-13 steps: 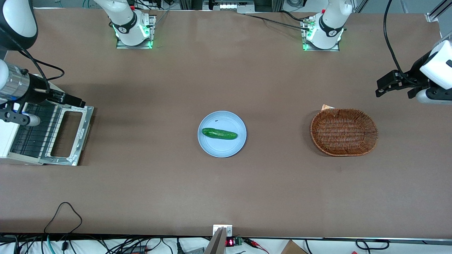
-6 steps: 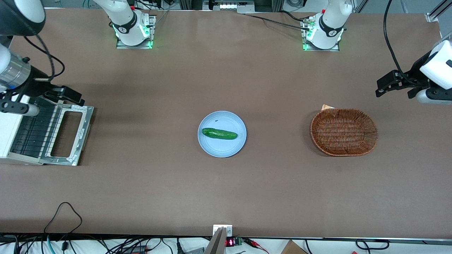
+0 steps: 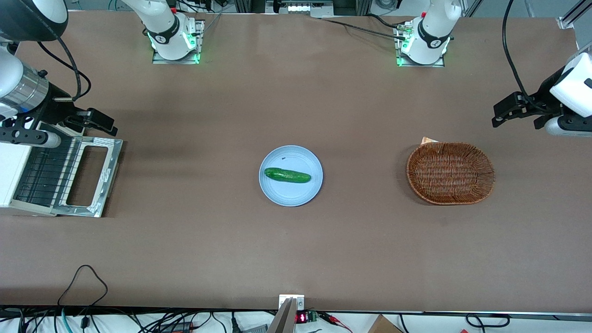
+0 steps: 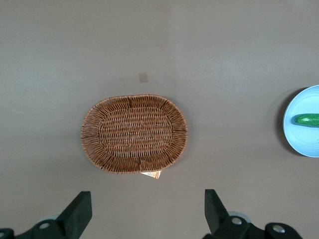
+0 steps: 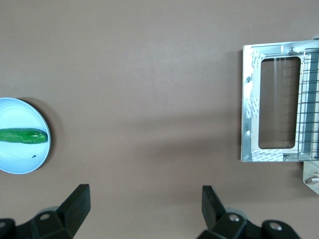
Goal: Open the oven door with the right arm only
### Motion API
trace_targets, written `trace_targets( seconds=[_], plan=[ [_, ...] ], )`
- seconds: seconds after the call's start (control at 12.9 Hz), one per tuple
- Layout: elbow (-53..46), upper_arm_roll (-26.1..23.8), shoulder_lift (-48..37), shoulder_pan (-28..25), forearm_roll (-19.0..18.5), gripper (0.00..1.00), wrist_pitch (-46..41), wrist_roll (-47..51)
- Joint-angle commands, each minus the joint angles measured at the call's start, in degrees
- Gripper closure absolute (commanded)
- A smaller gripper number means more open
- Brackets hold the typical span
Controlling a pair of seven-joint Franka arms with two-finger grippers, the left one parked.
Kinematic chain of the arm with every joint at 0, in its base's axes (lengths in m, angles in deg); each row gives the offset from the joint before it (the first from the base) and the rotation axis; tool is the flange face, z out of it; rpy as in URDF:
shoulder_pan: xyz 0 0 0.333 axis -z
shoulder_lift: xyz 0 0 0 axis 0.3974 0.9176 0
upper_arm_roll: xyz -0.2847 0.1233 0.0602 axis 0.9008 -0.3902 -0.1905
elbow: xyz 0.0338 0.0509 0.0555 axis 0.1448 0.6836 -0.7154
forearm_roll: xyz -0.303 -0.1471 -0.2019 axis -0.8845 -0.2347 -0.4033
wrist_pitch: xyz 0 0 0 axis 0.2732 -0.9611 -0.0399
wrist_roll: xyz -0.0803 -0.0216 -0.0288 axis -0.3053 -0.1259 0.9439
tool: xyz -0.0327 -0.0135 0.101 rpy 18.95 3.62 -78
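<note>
The white oven (image 3: 8, 172) stands at the working arm's end of the table with its wire rack (image 3: 46, 173) showing. The oven door (image 3: 110, 172) lies folded down flat on the table in front of it, silver frame around a glass window. It also shows as a flat door (image 5: 249, 104) in the right wrist view. The right arm (image 3: 25, 90) hangs over the oven's edge that is farther from the front camera. Its gripper (image 3: 102, 122) (image 5: 144, 194) is open, holds nothing, and hovers over bare table just off the door's corner.
A pale blue plate (image 3: 277, 196) with a cucumber (image 3: 286, 175) sits mid-table. A brown wicker basket (image 3: 451, 172) lies toward the parked arm's end. Loose black cable (image 3: 83, 277) loops near the table's front edge.
The right arm has drawn its gripper off the door's corner, away from the front camera and a little outward over the table. The door has stayed flat and open.
</note>
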Motion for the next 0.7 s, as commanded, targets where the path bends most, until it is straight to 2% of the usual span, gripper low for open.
trace_targets(
  seconds=[0.0,0.62],
  plan=[
    [1.35,1.52,-1.37,-1.87,-0.85,0.01,-0.77,-1.15],
    [1.17,1.44,-1.28,-1.43,-1.38,0.01,-0.77,-3.00]
  ],
)
